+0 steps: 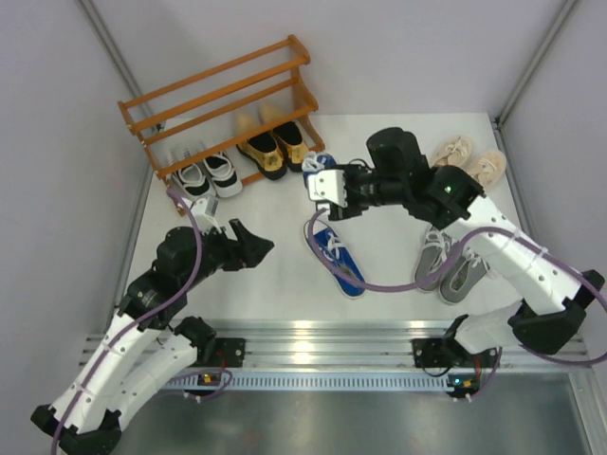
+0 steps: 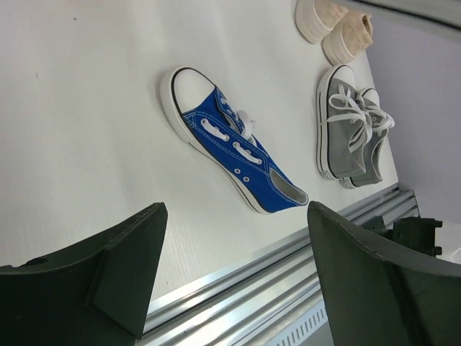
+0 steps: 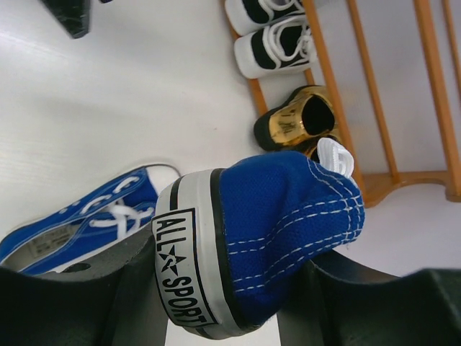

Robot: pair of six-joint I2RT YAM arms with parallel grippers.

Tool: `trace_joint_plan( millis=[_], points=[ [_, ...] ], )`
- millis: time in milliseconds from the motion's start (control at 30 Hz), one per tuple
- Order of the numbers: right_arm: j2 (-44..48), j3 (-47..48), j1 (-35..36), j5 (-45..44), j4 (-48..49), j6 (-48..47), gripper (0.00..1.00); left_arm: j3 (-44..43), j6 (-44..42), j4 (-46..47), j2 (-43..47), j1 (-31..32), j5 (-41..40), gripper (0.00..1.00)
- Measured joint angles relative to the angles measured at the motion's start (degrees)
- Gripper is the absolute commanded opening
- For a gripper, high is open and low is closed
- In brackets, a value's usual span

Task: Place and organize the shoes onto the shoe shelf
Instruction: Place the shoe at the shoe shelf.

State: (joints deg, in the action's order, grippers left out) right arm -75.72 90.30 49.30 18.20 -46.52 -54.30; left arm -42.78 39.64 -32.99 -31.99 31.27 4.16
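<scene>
- The right jaws are clamped on the heel of one blue sneaker (image 3: 288, 209), its rubber heel label facing the wrist camera. A heel hold lets the toe lead onto the rack, I judge. The toe itself is hidden behind the heel.
- Just beyond those jaws sit the gold loafers (image 3: 299, 122).
- Further off are the black-and-white sneakers (image 3: 277, 36). Both pairs are at the foot of the shoe shelf (image 3: 360, 94). Whether they rest on its lowest slats or on the worktop (image 1: 275, 294) I cannot tell.
- The left jaws stand wide apart with nothing between them, aimed along the worktop.
- Ahead of them, well apart, the second blue sneaker (image 2: 230, 144) lies sole down. It is probably the next one to pick up, so the pair ends up together.
- Beyond it stand the grey sneakers (image 2: 349, 133), side by side.
- Farthest are the beige lace-ups (image 2: 335, 25), cut off by the frame edge.
</scene>
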Motion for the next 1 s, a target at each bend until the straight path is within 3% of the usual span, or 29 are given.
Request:
trace_joint_plan(
  millis=[300,700,1000],
  points=[
    [-15.08,15.89,-5.46,8.28,0.42,-5.29,0.00,0.00,-5.31,0.00,3.45,0.00,0.07,0.84],
    [-23.10,19.30,-8.70,11.10,2.58,-11.28,0.00,0.33,-8.50,-0.02,5.14,0.00,-2.27,0.85],
    [-28.00,20.20,-8.81,12.85,15.56,-12.70,0.00,0.83,-9.73,0.00,9.81,0.00,-5.57,0.85]
  ],
)
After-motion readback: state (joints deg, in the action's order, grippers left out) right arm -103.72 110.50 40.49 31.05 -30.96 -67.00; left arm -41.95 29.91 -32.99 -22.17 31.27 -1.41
